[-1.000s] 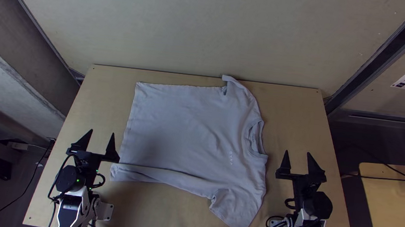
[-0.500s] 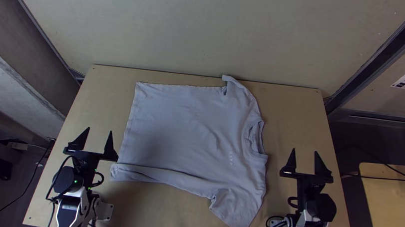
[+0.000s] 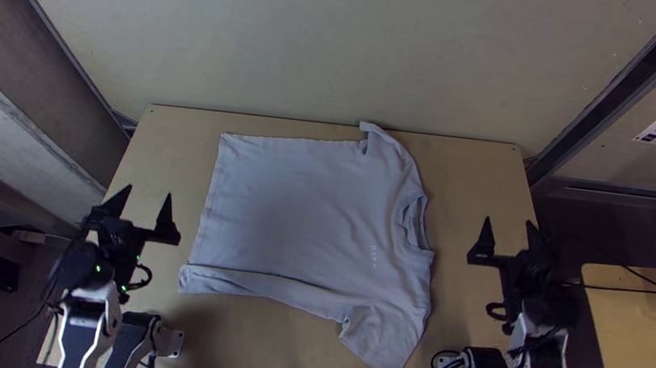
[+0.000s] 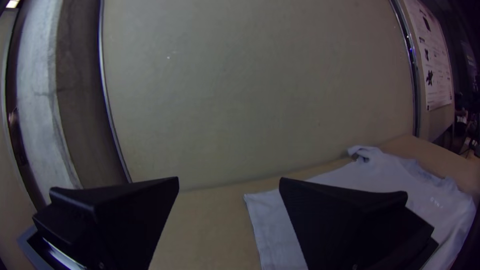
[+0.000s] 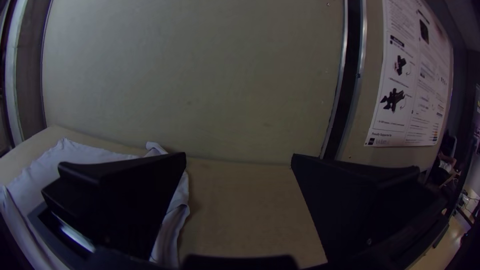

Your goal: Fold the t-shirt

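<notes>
In the top view, the pale grey-blue cotton t-shirt (image 3: 301, 206) lies on the light wooden counter (image 3: 480, 171) between my two tools, its long axis running crosswise, from the straight hem (image 3: 209, 196) on my left to the ribbed collar (image 3: 415, 222) on my right. My left tool (image 3: 148, 191), a pair of wide flat black fingers, stands spread wide beside the hem and apart from it; my right tool (image 3: 509, 221), of the same make, is just as wide beyond the collar. The left looks a little nearer the cloth, so I judge the hem its natural grip and the collar end the right's. The shirt is spread mostly flat, with soft wrinkles, small pale print on the chest, a narrow strip (image 3: 268, 285) turned over along the near side, and the near sleeve (image 3: 386, 346) pointing towards my bases. In the left wrist view, a hem corner shows between my parted fingers, touched by neither. In the right wrist view, the rumpled collar end lies partly behind one finger, ungripped. Folding proper seems yet to begin; I would need to swing both tools inward and down.
</notes>
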You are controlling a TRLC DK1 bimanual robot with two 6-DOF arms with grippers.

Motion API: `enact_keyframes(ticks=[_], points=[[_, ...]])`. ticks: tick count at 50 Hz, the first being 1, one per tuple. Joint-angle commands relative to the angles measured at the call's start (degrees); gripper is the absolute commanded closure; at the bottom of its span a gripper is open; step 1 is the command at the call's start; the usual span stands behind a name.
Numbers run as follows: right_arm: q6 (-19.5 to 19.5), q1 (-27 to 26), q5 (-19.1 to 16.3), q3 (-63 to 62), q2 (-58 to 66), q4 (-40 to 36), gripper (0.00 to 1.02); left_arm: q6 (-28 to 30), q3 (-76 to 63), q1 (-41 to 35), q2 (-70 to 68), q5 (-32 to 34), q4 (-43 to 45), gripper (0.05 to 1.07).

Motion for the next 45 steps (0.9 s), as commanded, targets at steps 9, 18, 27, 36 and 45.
enact_keyframes(ticks=[9, 18, 27, 36, 45], points=[[4.7, 3.4, 0.5, 22.0, 17.8, -12.4, 0.05, 2.4, 19.3, 0.3, 16.5, 0.8, -7.9, 0.10], [6.4, 5.1, -0.4, 34.3, 27.4, -20.4, 0.04, 2.9, 30.3, 0.4, 24.9, 2.1, -15.0, 0.11], [8.4, 6.8, -1.0, 47.0, 35.5, -29.1, 0.04, 3.2, 39.1, 2.8, 32.8, 3.5, -19.5, 0.11], [8.7, 6.7, -1.7, 59.6, 44.4, -38.6, 0.04, 3.2, 45.8, 5.7, 42.6, 9.3, -24.3, 0.11], [8.8, 6.0, -2.8, 71.7, 54.7, -50.8, 0.04, 3.1, 48.8, 6.5, 48.6, 11.5, -24.3, 0.11]])
